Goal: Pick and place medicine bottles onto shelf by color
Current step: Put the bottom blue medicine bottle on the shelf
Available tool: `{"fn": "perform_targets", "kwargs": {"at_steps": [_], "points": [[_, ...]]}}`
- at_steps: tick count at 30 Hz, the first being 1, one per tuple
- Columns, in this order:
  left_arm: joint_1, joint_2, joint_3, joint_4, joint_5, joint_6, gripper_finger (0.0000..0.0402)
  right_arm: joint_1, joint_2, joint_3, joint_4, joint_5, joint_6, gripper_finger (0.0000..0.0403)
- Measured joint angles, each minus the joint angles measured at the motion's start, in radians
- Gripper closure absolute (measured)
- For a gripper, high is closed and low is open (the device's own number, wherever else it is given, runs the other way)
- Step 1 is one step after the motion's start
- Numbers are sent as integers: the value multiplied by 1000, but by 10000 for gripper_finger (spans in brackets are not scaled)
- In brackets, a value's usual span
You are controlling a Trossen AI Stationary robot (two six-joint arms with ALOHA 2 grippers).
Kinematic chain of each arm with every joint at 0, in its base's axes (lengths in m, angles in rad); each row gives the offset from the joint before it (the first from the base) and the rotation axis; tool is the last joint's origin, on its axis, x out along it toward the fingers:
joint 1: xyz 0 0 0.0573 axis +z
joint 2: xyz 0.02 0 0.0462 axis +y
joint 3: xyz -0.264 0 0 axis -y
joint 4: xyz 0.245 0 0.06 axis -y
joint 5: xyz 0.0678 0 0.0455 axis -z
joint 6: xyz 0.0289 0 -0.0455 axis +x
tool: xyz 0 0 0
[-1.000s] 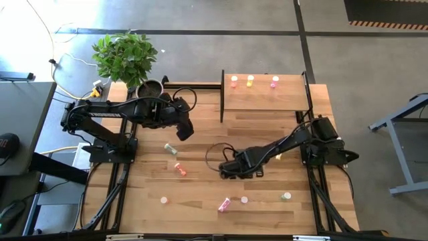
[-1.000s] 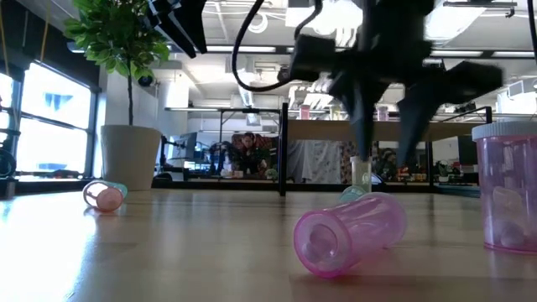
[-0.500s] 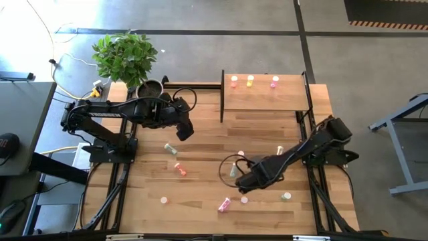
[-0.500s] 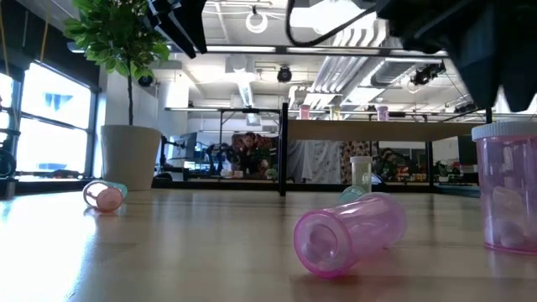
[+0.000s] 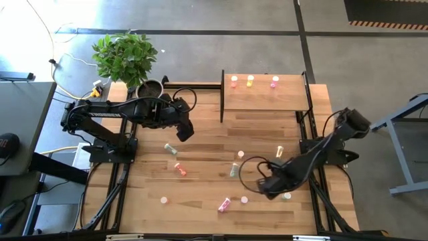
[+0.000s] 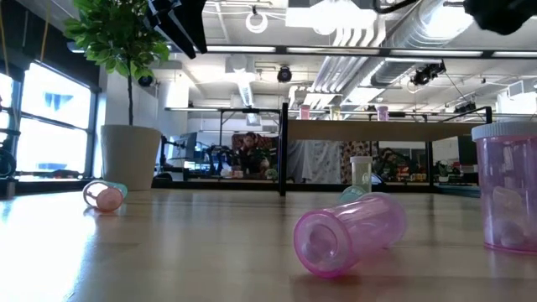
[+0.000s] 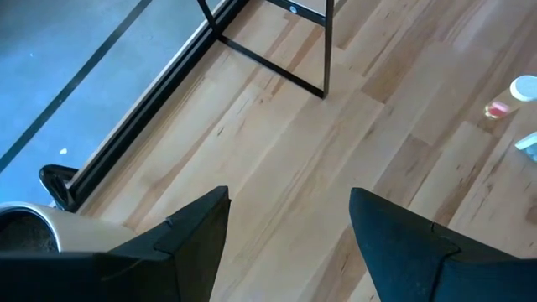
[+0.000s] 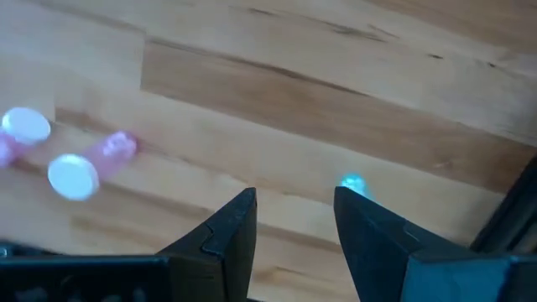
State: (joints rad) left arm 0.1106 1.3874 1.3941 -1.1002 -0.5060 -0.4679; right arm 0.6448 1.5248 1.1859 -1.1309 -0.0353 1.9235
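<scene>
Wooden tabletop (image 5: 200, 154) below, we hover our empty, parted right gripper (image 5: 267, 189) beside the green bottle (image 5: 287, 196), judging descent and grasp next.

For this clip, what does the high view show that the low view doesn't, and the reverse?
Only the high view: both arms whole, the left gripper open and waiting near the plant, the right gripper empty above the green bottle, and three bottles on the shelf.

Only the low view: the room behind, with a seated person, and the lying pink bottle seen close, base toward the camera.

Both: the table, plant and shelf.
</scene>
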Motion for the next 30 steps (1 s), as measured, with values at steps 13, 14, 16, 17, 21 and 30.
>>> {"fn": "perform_targets", "kwargs": {"at_steps": [13,14,16,17,21,30], "points": [[0,0,0,1,23,-4,163,153,-204,-166,25,-18,6,251],[0,0,0,1,23,-4,163,161,-210,-187,47,-25,6,251],[0,0,0,1,23,-4,163,176,-222,-229,109,-40,7,251],[0,0,0,1,23,-4,163,183,-225,-247,136,-46,6,251],[0,0,0,1,24,-36,163,202,-225,-286,161,-58,19,251],[0,0,0,2,24,-80,163,202,-224,-280,149,-35,-127,251]]}}
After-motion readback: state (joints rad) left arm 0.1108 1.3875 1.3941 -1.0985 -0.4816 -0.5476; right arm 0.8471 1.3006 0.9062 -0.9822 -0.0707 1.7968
